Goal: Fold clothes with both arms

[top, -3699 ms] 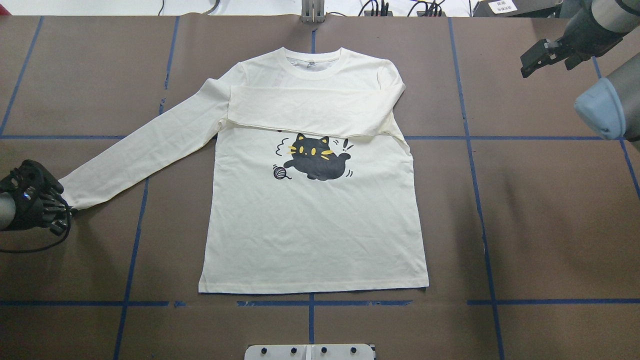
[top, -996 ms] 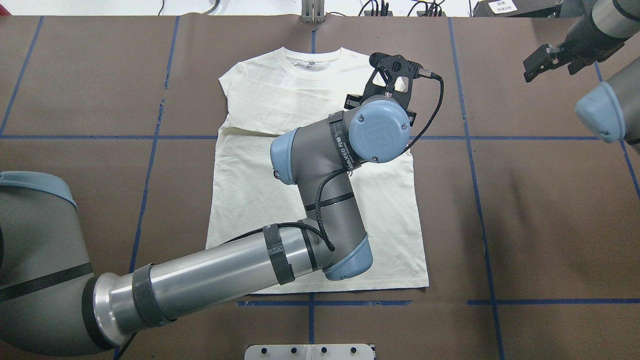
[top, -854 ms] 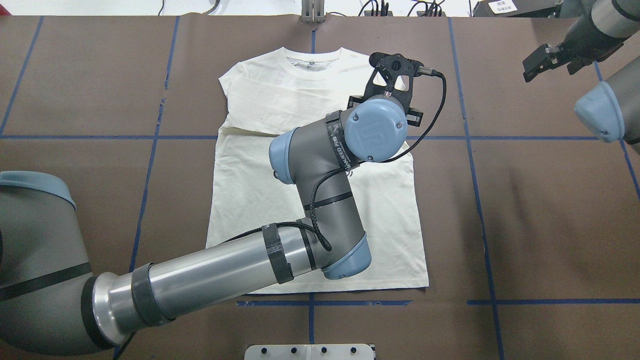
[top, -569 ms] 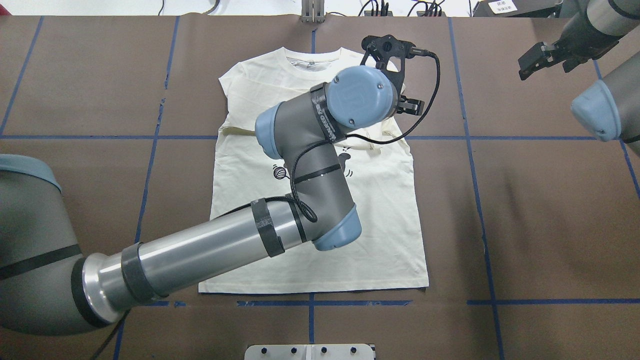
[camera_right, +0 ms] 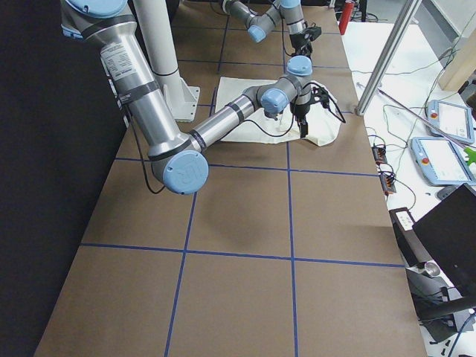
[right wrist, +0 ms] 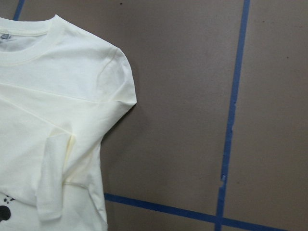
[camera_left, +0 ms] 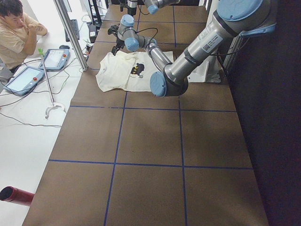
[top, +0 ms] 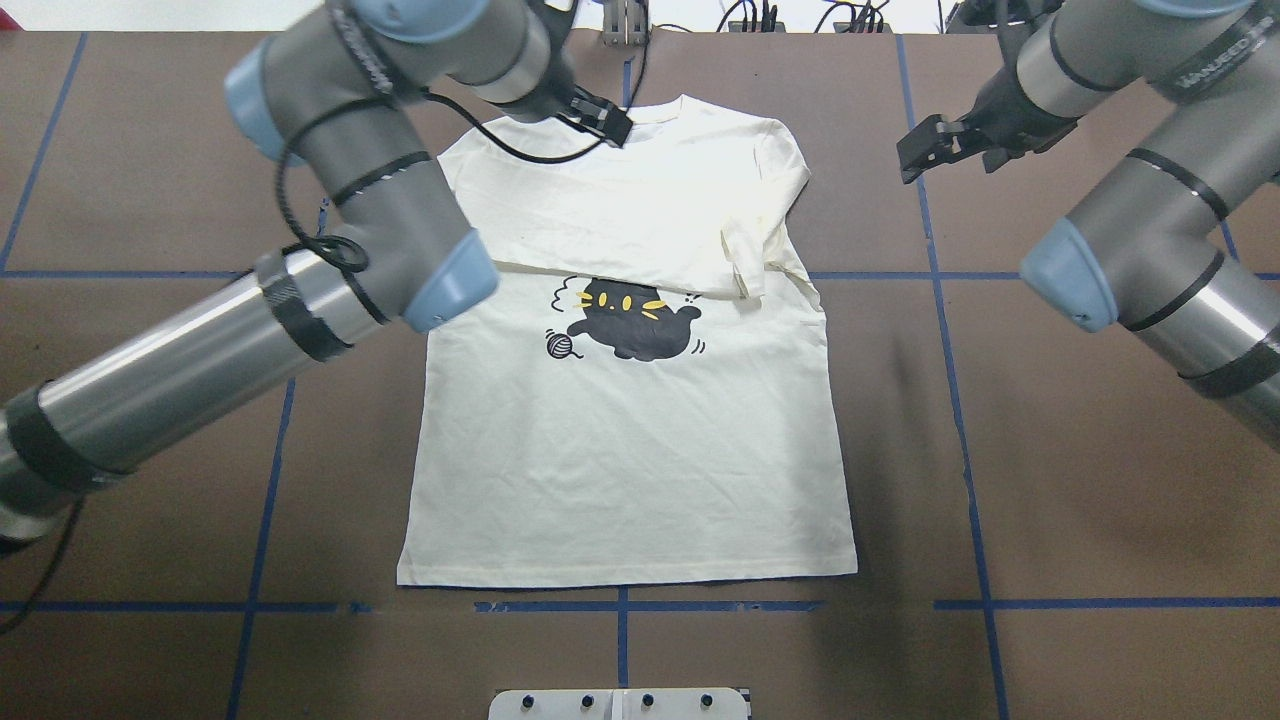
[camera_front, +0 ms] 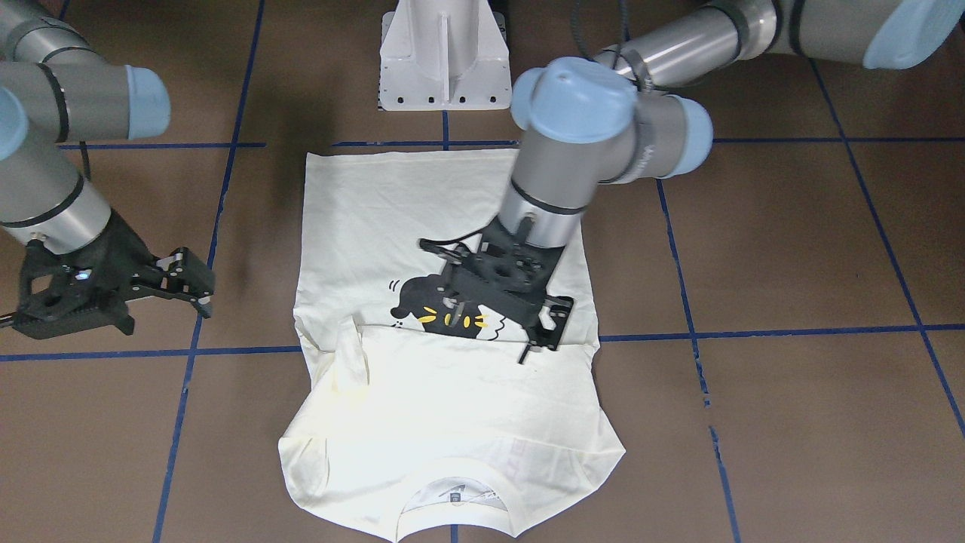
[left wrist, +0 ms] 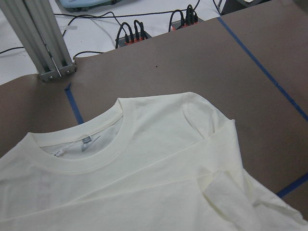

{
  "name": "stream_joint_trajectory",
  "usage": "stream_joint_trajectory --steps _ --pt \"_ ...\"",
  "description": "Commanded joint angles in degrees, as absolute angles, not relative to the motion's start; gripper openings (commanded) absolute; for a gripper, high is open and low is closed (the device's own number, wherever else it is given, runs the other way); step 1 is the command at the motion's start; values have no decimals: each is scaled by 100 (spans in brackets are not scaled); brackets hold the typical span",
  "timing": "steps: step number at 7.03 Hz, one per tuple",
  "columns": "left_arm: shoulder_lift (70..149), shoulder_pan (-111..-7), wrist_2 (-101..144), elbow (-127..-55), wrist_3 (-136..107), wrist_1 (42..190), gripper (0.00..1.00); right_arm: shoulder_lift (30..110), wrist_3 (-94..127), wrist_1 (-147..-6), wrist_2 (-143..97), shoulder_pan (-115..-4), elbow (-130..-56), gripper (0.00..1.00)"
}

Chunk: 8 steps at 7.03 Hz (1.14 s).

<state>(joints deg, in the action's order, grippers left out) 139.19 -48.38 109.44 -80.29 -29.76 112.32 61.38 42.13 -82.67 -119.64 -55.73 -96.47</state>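
Hidden/unclear: in overhead view, L arm (top: 330,250) covers the shirt's upper-left shoulder. Its own wrist masks most of L gripper (camera_front: 537,332), but its fingers are apart. Wrist cams show no fingers and crop the shirt. Top of cat print (top: 630,320) sits under folded sleeves (top: 600,235); L gripper blocks part of it in front view

Shirt (top: 620,460): flat at ctr of table (top: 1050,480), print up. Long axis runs top-to-bottom in overhead frame, collar (left wrist: 82,163) at top, hem (top: 620,572) at bottom. One cuff (top: 738,262) bends down at right

R gripper (top: 915,158): upper right, off the shirt, fingers apart, holding nothing
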Motion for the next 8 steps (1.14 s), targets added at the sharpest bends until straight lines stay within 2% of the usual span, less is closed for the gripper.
stream_joint_trajectory --steps 1,3,6,8 --pt "13134 -5928 11537 -8183 -1072 11267 100 5147 4990 -8506 -11254 -4899 -9004 99" --pt "12789 -6450 11996 -8191 -424 11311 100 4432 5045 -9076 -10472 -4327 -8501 99" --pt "12744 -6451 12006 -8174 -501 11312 100 3773 4949 -9132 -9208 -3589 -7502 98" --pt "12727 -6425 12006 -8147 -859 11311 100 3814 4363 -9132 -8720 -3367 -7304 97"
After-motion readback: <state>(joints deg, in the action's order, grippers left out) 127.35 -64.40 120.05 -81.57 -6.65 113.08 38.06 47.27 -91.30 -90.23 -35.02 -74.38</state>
